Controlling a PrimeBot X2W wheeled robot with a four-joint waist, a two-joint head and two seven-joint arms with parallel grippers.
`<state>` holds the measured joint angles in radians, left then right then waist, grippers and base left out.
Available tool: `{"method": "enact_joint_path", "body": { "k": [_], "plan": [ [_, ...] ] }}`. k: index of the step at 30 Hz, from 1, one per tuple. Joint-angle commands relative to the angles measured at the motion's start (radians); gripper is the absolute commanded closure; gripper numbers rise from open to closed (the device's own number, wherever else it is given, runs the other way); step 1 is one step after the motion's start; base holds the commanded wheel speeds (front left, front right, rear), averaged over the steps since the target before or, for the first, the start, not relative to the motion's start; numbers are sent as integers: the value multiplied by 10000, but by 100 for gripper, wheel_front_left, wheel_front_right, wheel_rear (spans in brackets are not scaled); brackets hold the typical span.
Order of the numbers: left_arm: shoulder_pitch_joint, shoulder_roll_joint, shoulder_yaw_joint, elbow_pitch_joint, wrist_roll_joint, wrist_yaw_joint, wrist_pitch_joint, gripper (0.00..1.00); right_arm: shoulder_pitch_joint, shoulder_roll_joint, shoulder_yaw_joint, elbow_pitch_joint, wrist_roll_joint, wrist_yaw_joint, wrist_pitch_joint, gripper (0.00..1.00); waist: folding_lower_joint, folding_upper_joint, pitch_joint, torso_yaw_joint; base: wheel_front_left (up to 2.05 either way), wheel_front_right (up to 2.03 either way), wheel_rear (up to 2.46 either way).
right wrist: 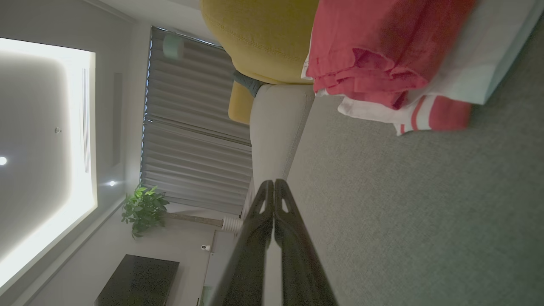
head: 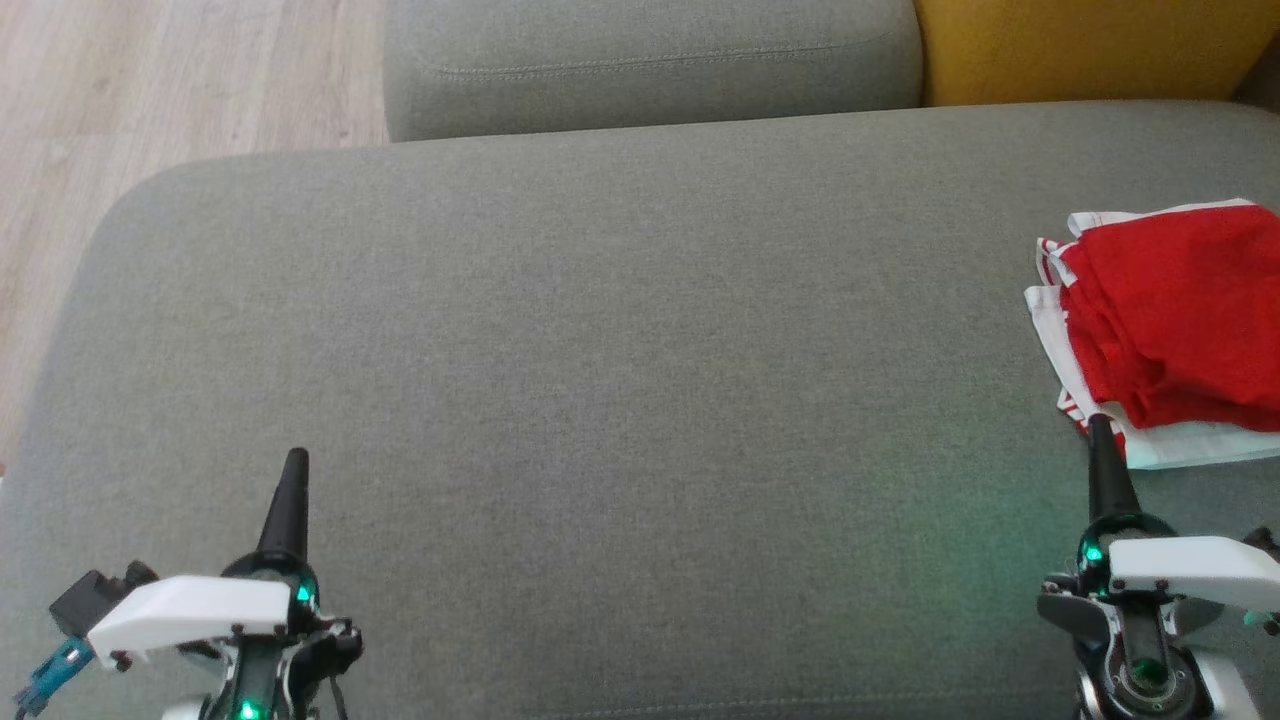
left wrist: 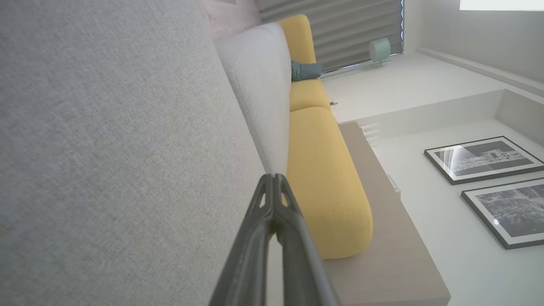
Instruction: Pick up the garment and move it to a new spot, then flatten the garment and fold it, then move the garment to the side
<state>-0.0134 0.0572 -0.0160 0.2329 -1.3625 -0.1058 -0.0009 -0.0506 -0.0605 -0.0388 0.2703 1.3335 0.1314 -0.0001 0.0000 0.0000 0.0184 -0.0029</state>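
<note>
In the head view, the folded red and white garment (head: 1180,310) lies at the right edge of the grey seat cushion (head: 600,350). The right gripper (head: 1100,425) points at its near corner with both fingers pressed together, holding nothing. The left gripper (head: 297,458) hangs over bare cushion at the lower left, well apart from the garment, closed and empty too. A yellow cushion (head: 1080,50) sits beyond the seat.

In the left wrist view, the left gripper (left wrist: 274,178) has its fingertips meeting above the grey fabric, with two framed pictures (left wrist: 484,159) on the wall.

In the right wrist view, the right gripper (right wrist: 270,183) is closed on nothing, and the garment (right wrist: 382,46) rests ahead of it, not touching the fingertips.
</note>
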Motion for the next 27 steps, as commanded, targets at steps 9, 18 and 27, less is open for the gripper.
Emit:
{"method": "enact_joint_path", "body": {
  "k": [9, 18, 27],
  "plan": [
    [-731, 174, 548, -141, -999, -122, 308, 100, -506, -165, -46, -307, 1105, -6, 301, 100, 0, 0, -50, 10, 0, 0, 0],
    [-812, 176, 724, -33, -1761, -177, 550, 100, -521, -160, -199, -294, 1949, -7, 540, 100, 0, 0, -94, 18, 0, 0, 0],
    [-903, 177, 925, 89, -2616, -240, 824, 100, -539, -151, -373, -279, 2898, -7, 811, 100, 0, 0, -144, 27, 0, 0, 0]
  ]
}}
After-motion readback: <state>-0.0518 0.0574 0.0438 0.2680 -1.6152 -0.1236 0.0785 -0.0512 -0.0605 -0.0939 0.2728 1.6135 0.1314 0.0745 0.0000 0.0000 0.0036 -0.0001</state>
